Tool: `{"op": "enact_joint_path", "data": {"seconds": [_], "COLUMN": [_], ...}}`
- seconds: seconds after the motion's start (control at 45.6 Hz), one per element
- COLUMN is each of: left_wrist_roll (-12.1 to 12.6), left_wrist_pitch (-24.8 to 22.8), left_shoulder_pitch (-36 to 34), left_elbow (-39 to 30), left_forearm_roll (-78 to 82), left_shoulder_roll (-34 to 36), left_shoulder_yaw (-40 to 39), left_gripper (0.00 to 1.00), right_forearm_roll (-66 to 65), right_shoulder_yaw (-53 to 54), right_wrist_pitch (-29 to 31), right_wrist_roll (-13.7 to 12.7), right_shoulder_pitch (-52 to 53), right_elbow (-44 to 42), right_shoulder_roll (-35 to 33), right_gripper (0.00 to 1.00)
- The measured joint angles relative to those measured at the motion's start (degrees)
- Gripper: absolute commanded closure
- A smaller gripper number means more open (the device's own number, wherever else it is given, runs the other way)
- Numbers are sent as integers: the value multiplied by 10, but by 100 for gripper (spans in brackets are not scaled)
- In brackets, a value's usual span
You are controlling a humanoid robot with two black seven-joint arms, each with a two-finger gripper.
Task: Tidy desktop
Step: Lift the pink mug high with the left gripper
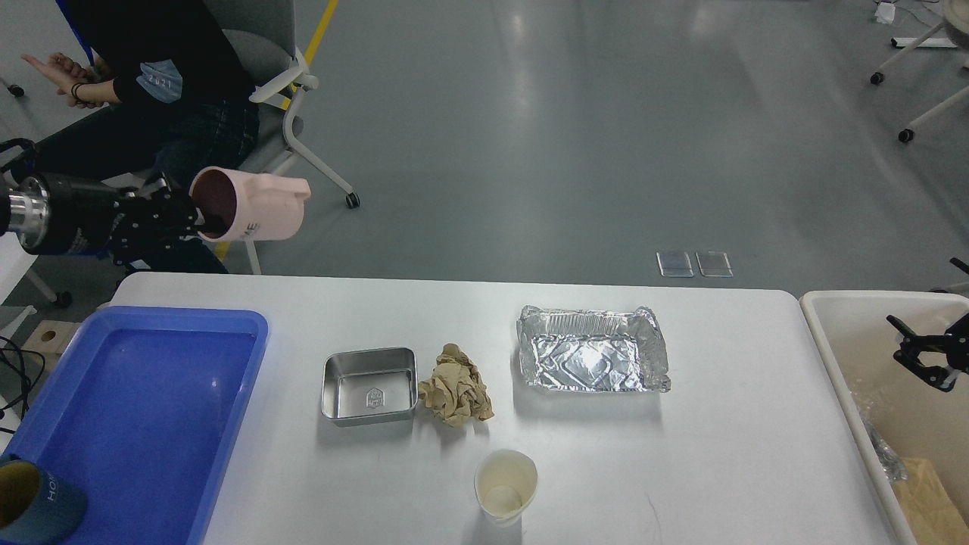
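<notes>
Your large smooth white rectangular table [303,318] with rounded corners fills the lower view and carries most things listed here. Blue plastic tray [144,409]: on the table's left end, a dark blue cup [34,503] with pale lettering lying in its near corner. Cream-coloured bin [855,333]: just past the table's right edge, with clear plastic and a brown box inside. Crinkled silver foil tray [592,359]: right of centre on the table, open side up. Pink mug [250,206] with a dark inside: held tilted on its side, off the table's far left corner, above the floor; your left hand [203,221] pinches its rim. Square shiny metal tin [370,386]: left of centre. Crumpled tan paper [456,386]: touching the tin's right side. White paper cup [506,486]: upright, near the front edge. Your right hand [912,356]: over the bin, its fingers spread apart.
</notes>
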Motion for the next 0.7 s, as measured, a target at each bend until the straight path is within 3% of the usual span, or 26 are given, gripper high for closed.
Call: {"op": "enact_joint_path", "data": {"seconds": [0.395,0.701], "left_wrist_roll": [-9,8], "left_wrist_pitch": [0,0], "left_shoulder_pitch": [28,70], "left_elbow": [101,124], "left_forearm_roll": [-172,-192], "left_shoulder_roll": [-4,2], "left_shoulder_yaw": [-134,-142], "left_gripper": [100,100], "right_forearm_roll": [-1,-1], "right_shoulder_yaw": [-1,1], "right_wrist_pitch": [0,0], "right_wrist_roll": [1,1], "right_shoulder_pitch": [-19,-26], "right_elbow": [-3,0], "right_shoulder_roll": [3,1], "right_gripper": [0,0]}}
